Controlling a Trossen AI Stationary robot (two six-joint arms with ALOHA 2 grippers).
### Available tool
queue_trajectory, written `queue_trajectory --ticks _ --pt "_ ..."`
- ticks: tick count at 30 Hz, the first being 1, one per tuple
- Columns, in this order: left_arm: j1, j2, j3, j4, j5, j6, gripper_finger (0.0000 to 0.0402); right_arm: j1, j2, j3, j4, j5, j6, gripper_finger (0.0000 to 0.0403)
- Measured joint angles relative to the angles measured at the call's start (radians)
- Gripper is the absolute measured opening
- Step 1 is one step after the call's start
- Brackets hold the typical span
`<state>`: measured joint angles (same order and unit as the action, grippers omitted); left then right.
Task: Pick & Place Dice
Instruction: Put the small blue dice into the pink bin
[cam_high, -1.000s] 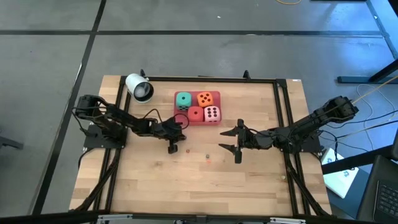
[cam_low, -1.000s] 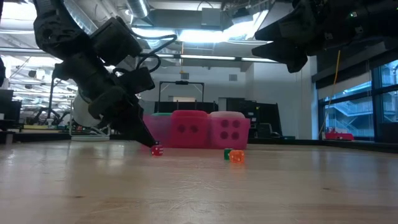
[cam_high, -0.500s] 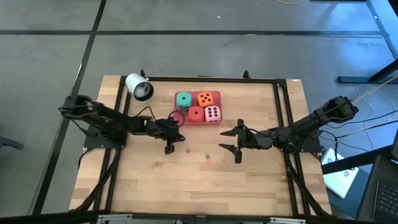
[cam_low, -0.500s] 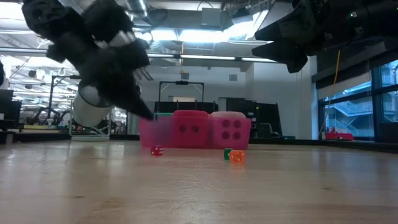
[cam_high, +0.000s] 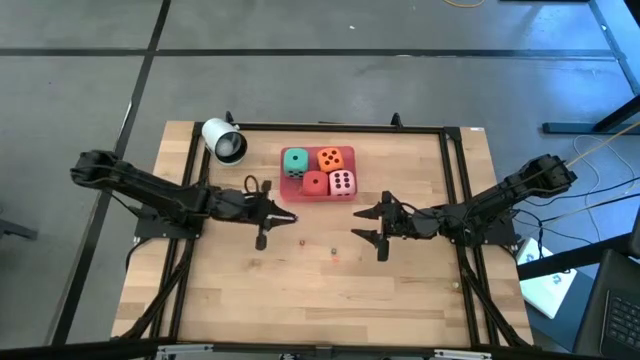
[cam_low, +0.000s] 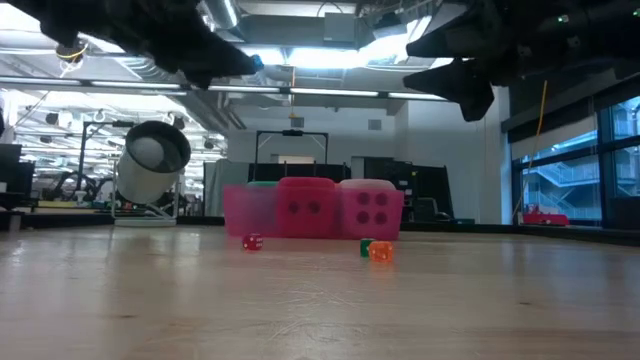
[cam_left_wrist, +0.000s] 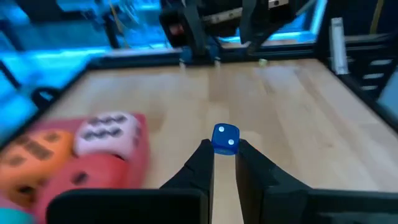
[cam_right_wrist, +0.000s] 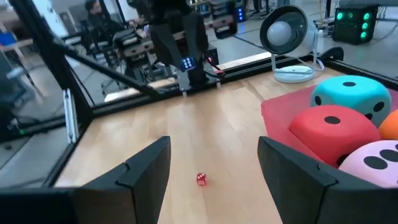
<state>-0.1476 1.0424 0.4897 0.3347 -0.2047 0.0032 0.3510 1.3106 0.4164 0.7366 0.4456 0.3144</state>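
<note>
Change since a second ago: the left hand (cam_high: 262, 226) had been down at the table (cam_high: 400, 290) by the small red die; it had pulled back and lifted, and in the low view it sat high near the top edge.
Left hand: fingers nearly shut, pinching a small blue die (cam_left_wrist: 225, 138) with white pips at the fingertips (cam_left_wrist: 205, 155), hovering above the table just in front of the pink tray (cam_high: 290, 190).
Right hand: the right hand (cam_high: 367, 226) had not moved; it hung above the middle of the table, fingers (cam_right_wrist: 144, 171) well apart and holding nothing.
Dice, place: all four sat packed in a square on the tray at the far middle of the table, close to one another.
Dice, look: teal-green die (cam_high: 294, 160) and orange die (cam_high: 330, 158) at the back, red die (cam_high: 315, 184) and pale pink die (cam_high: 341, 183) in front; soft cubes with rounded edges and dark pips.
Loose bits: a small red die (cam_low: 252, 242) and tiny orange and green pieces (cam_low: 375, 250) lay on the bare wood, apart from the tray.
Lamp: a white lamp (cam_high: 224, 140) stood at the far left corner.
</note>
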Motion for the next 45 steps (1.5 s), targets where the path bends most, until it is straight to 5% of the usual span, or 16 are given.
queue_trajectory --ticks 7,16,22,29,45 --pt "-0.054 0.057 0.110 -0.040 -0.165 0.194 0.0031 -0.055 0.043 0.000 0.101 -0.077 0.109 0.0241" --pt "-0.092 0.271 0.355 -0.285 -0.364 0.346 0.0031 -0.111 0.173 0.002 0.332 -0.180 0.235 0.0241" --pt "-0.110 0.402 0.502 -0.382 -0.445 0.409 0.0031 -0.141 0.230 0.059 0.335 -0.221 0.285 0.0241" --pt "-0.115 0.470 0.603 -0.428 -0.469 0.434 0.0031 -0.158 0.278 0.116 0.324 -0.244 0.280 0.0241" --pt "-0.115 0.471 0.622 -0.433 -0.432 0.446 0.0031 -0.173 0.326 0.166 0.323 -0.255 0.254 0.0241"
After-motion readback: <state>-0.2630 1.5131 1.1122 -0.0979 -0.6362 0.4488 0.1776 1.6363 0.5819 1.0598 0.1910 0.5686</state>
